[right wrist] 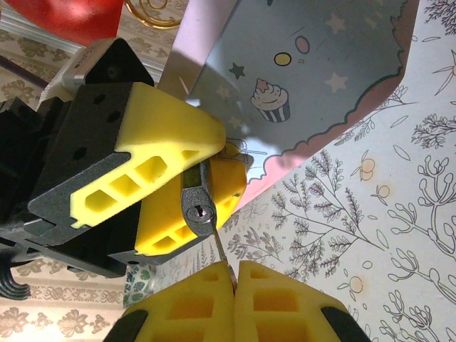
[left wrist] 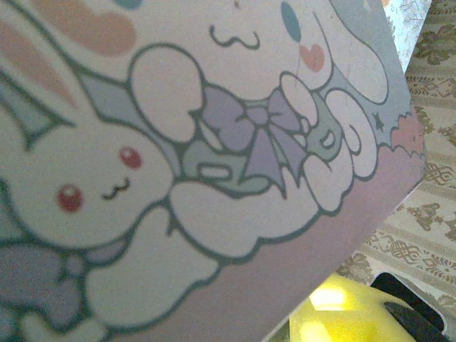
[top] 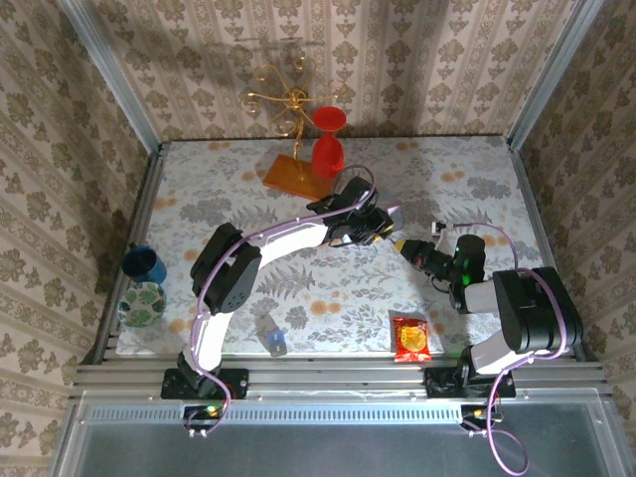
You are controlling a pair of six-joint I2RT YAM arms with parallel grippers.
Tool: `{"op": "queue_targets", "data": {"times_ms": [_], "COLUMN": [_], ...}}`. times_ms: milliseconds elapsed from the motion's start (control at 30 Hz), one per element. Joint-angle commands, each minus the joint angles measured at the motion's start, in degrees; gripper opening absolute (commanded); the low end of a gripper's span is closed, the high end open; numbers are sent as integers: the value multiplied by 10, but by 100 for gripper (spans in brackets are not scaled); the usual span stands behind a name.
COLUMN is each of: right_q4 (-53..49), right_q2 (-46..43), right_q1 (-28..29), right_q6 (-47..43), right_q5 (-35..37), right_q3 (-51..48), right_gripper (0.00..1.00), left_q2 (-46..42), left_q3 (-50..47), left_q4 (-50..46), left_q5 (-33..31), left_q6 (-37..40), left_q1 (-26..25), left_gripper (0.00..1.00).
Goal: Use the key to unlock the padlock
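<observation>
Since key (right wrist: 219, 248) tip meets padlock (right wrist: 199, 206) keyhole, just beside box (right wrist: 320, 64): left gripper (right wrist: 226, 155) pinching padlock, right gripper (right wrist: 235, 285) clamped on key. Keep blade coaxial, seat fully, then twist slowly.

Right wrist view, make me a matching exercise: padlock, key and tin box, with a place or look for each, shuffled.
Things:
1. padlock
2. key
3. tin box

Descriptions:
A. pinched in the right claw, tip at the keyhole
B. cartoon print, behind the left claw
C. clamped between the left claw's yellow fingers

Pairs: 1-C, 2-A, 3-B
</observation>
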Motion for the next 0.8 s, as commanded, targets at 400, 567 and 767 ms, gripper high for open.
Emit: {"op": "queue_targets", "data": {"times_ms": [400, 567, 767], "right_q4": [-103, -153, -143], "right_q2": [-106, -140, -124], "right_q1": [3, 2, 2], "right_q6": [-40, -56, -48], "right_q5": [17, 26, 23], "right_q3": [2, 2, 3], "right_gripper": [0, 0, 0], "left_q2": [-29, -30, -35], "left_q3": [-9, -11, -12], "left_q4": [30, 38, 47], "left_q5": [1, 5, 8], "left_q6": [20, 17, 19], "left_q1": [2, 2, 1], "left_gripper": [0, 0, 0]}}
